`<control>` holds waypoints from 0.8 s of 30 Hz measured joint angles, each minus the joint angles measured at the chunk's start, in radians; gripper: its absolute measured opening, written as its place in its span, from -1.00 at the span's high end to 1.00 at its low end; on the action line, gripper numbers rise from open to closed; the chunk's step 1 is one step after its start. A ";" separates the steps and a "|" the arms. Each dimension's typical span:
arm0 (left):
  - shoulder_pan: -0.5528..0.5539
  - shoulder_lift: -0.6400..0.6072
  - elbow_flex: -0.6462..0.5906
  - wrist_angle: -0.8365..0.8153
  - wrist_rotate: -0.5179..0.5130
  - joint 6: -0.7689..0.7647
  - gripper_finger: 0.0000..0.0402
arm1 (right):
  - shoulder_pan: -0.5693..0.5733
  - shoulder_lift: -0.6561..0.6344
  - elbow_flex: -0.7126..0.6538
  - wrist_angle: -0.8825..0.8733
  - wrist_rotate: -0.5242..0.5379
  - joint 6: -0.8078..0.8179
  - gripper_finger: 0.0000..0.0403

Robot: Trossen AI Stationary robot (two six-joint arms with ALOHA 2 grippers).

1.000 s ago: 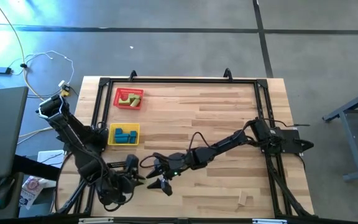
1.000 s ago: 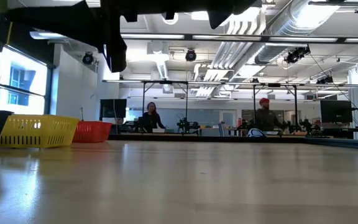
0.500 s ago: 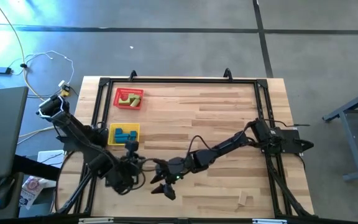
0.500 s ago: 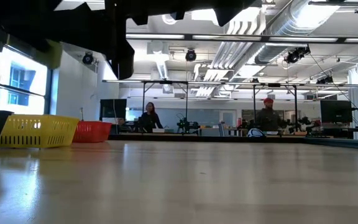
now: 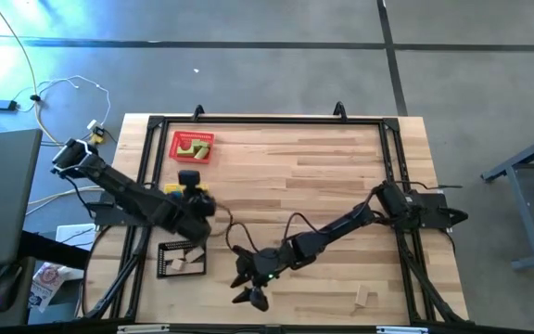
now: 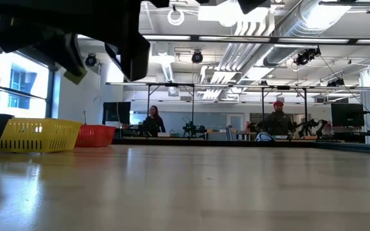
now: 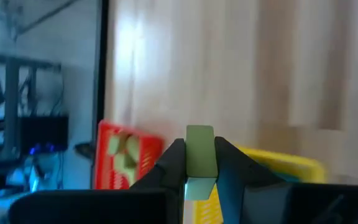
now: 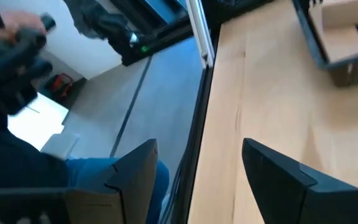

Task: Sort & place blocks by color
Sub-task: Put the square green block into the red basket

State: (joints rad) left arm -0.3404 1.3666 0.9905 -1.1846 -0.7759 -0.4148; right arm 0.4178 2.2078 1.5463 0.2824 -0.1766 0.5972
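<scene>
Dark and bent, the left arm [image 5: 128,190] reaches from the table's left edge across toward the yellow tray [image 5: 205,193], mostly hidden under it. The left gripper [image 7: 199,163] is pinching a light green block [image 7: 199,156], held up in the air. The red tray [image 5: 193,147] with green blocks lies farther back. The black tray [image 5: 181,260] near the front holds tan blocks [image 5: 185,259]. The right arm [image 5: 341,227] stretches low across the table toward the front edge. The right gripper [image 8: 197,171] has its fingers spread wide with nothing between them. One tan block [image 5: 366,297] lies alone at the front right.

Two dark jointed arms, black cables
</scene>
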 joint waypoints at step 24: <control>0.865 -0.063 0.001 0.038 0.182 0.173 0.82 | 0.035 -0.029 0.000 -0.110 0.063 0.006 -0.10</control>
State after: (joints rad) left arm 0.5250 1.3034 0.9913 -1.1463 -0.5935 -0.2419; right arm 0.4526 2.1784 1.5463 0.1725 -0.1139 0.6029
